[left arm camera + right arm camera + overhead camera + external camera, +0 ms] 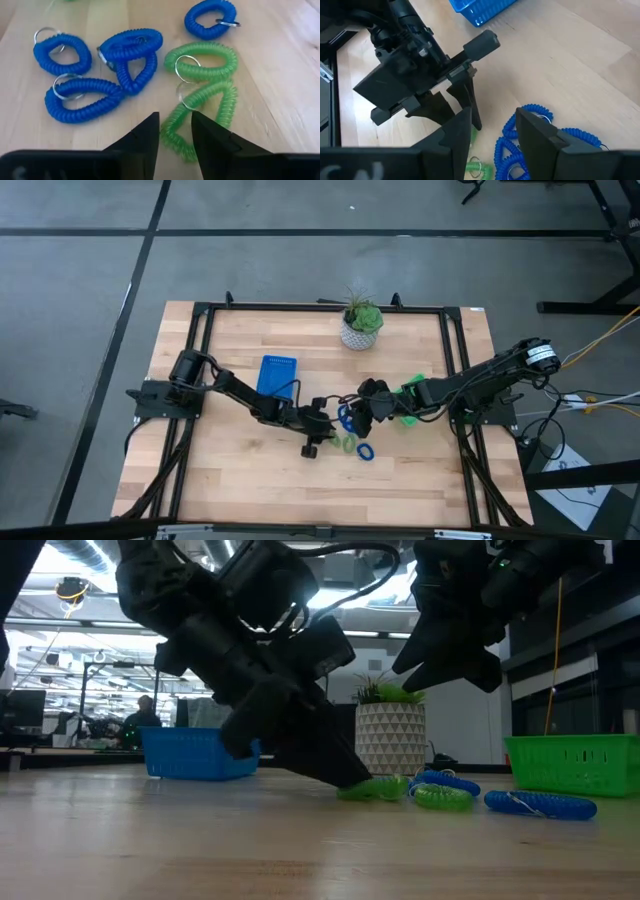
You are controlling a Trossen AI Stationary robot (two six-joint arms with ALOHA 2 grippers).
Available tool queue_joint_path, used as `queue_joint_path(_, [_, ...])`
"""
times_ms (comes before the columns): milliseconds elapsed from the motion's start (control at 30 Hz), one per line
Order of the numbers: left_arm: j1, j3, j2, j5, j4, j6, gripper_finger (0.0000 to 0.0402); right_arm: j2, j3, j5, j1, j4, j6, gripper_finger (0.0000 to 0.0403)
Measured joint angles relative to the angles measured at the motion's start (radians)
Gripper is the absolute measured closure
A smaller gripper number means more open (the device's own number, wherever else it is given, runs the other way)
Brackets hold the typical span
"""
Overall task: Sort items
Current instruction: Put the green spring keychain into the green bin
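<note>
Step in hand: left gripper (175, 131) low at the heap of blue and light-green coiled plastic rings (145, 75) in front of the white potted plant (361, 326). Its fingers are parted astride 1 green coil (197, 122), no squeeze yet. Next: clamp, lift. Right gripper (492, 135) hovers over the heap, parted, empty.

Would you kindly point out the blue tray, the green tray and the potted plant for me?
blue tray (277, 375): high view, middle of its floor.
green tray (572, 762): low view, its front wall.
potted plant (390, 739): low view, its patterned pot.
</note>
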Motion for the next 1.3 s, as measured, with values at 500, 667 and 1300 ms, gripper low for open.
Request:
queue_joint_path(500, [0.043,0.002,-0.013,0.096,-0.092,-0.395,0.0381,0.0,0.0,-0.002,0.0,0.001,0.011,0.025])
queue_joint_path(667, [0.064,-0.003,-0.045,0.128,-0.158,-0.416,0.0385,0.0,0.0,-0.002,0.0,0.002,0.008,0.025])
queue_joint_path(1300, [0.008,-0.008,-0.258,-0.273,-0.425,-0.212,0.0386,0.0,0.0,-0.026,0.0,0.133,-0.05,0.025])
